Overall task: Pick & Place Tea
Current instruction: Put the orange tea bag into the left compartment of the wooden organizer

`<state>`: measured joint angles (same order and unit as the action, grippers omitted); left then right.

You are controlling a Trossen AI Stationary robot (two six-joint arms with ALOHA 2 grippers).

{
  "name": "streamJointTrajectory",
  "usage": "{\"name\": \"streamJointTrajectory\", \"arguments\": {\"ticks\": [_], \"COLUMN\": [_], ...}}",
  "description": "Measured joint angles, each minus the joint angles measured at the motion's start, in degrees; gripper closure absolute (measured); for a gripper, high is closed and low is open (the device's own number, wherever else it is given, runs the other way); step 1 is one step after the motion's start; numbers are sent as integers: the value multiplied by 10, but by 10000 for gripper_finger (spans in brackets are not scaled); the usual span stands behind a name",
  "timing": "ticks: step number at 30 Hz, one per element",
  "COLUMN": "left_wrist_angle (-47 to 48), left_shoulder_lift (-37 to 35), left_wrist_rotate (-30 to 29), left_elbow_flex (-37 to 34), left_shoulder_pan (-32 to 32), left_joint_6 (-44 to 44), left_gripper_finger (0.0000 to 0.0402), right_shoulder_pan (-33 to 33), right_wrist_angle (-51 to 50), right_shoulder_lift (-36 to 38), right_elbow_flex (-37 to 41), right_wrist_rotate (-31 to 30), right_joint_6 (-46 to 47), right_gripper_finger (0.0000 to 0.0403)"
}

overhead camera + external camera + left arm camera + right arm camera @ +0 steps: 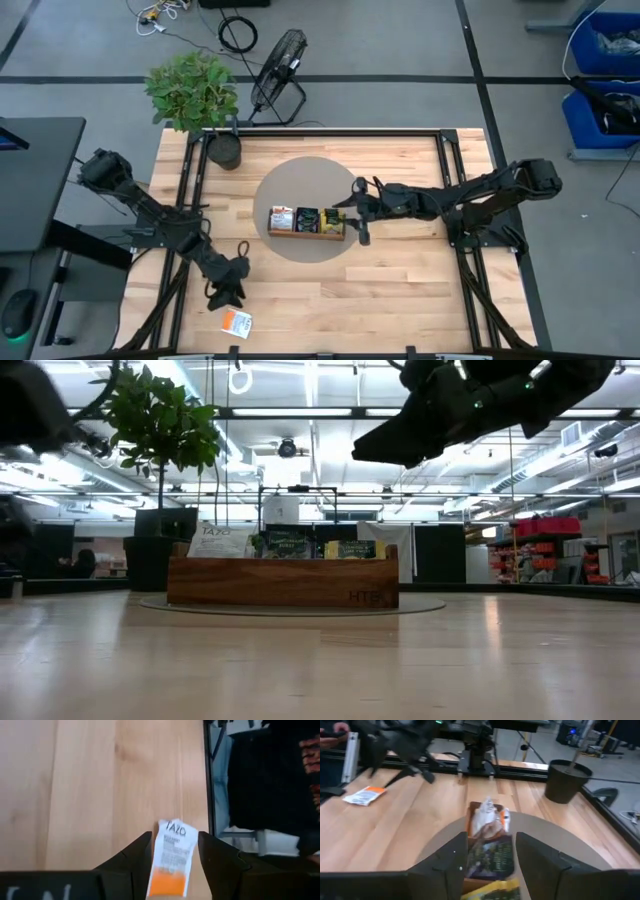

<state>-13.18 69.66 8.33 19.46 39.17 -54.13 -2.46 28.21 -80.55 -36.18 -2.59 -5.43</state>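
Note:
One orange-and-white tea sachet (238, 322) lies flat on the table near its front edge, left of centre. My left gripper (225, 298) hangs open just behind and above it. In the left wrist view the sachet (171, 857) shows in the gap between the two fingers. A long wooden tray (305, 233) sits on a round grey mat and holds upright sachets: orange-and-white (282, 217), dark (306, 218) and yellow-green (332, 220). My right gripper (353, 212) hovers open over the tray's right end, above the sachets (490, 845).
A potted plant (225, 150) stands at the table's far left. The round grey mat (310, 180) lies mid-table under the tray. Black frame rails (455, 180) run along the table's sides. Bare wood stretches between the tray and the front edge.

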Motion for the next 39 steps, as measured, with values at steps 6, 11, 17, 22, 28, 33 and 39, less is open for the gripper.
{"name": "streamJointTrajectory", "arguments": {"ticks": [6, 11, 17, 22, 28, 33, 39], "left_wrist_angle": [159, 243, 243, 245, 245, 241, 239], "left_shoulder_lift": [53, 106, 145, 168, 203, 234, 251], "left_wrist_rotate": [-20, -38, -38, -37, -40, -41, -40], "left_elbow_flex": [114, 170, 225, 243, 242, 242, 245], "left_shoulder_pan": [4, 21, 27, 43, 67, 67, 67], "left_joint_6": [105, 126, 110, 64, 35, 34, 49], "left_gripper_finger": [239, 239, 239, 239, 239, 239, 239], "right_shoulder_pan": [27, 38, 38, 38, 37, 29, 22], "right_wrist_angle": [-6, -32, -41, -58, -66, -69, -68], "right_shoulder_lift": [0, 0, 0, 0, 0, 0, 0], "right_elbow_flex": [0, 0, 0, 0, 0, 0, 0], "right_wrist_rotate": [0, 3, 7, 7, 7, 7, 7], "right_joint_6": [-2, -1, -10, -10, 4, 5, 15], "right_gripper_finger": [227, 227, 227, 227, 227, 227, 227]}}
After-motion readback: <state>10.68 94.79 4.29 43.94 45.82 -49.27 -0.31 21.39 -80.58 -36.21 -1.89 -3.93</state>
